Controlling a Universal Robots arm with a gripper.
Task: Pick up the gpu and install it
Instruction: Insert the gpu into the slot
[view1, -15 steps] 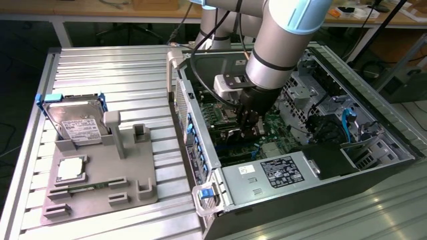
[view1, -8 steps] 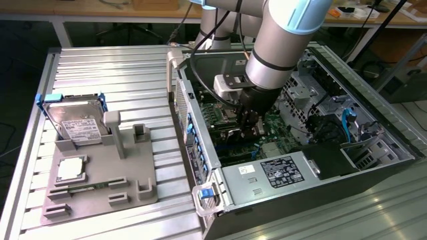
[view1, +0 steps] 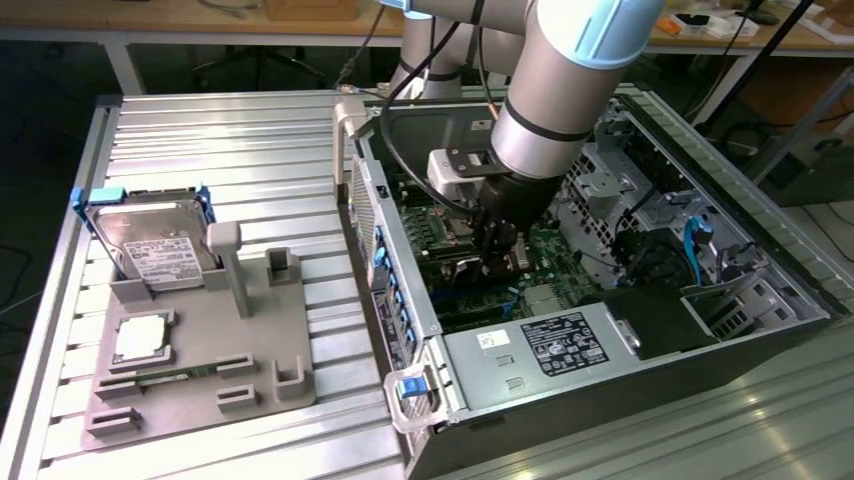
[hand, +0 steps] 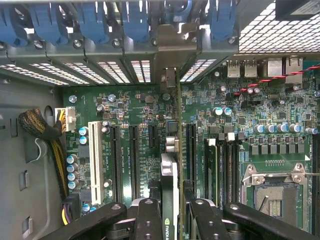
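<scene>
The gpu (hand: 171, 150) shows edge-on in the wrist view, a thin dark card standing upright over the green motherboard (hand: 135, 115), between two long black slots. Its pale metal end bracket (hand: 172, 55) reaches the case's rear slot openings under the blue clips. My gripper (hand: 172, 217) is shut on the card, one black finger (hand: 149, 220) on each side. In the exterior view the gripper (view1: 501, 250) reaches down inside the open computer case (view1: 441, 400), above the motherboard. Whether the card's edge sits in a slot I cannot tell.
A silver hard drive (view1: 154, 245) stands in a grey fixture (view1: 254, 370) at the exterior view's left, on the ribbed metal table. Inside the case are the power supply (view1: 561, 345), a white slot (hand: 94, 162), the CPU socket (hand: 272, 192) and a yellow-black cable bundle (hand: 40, 127).
</scene>
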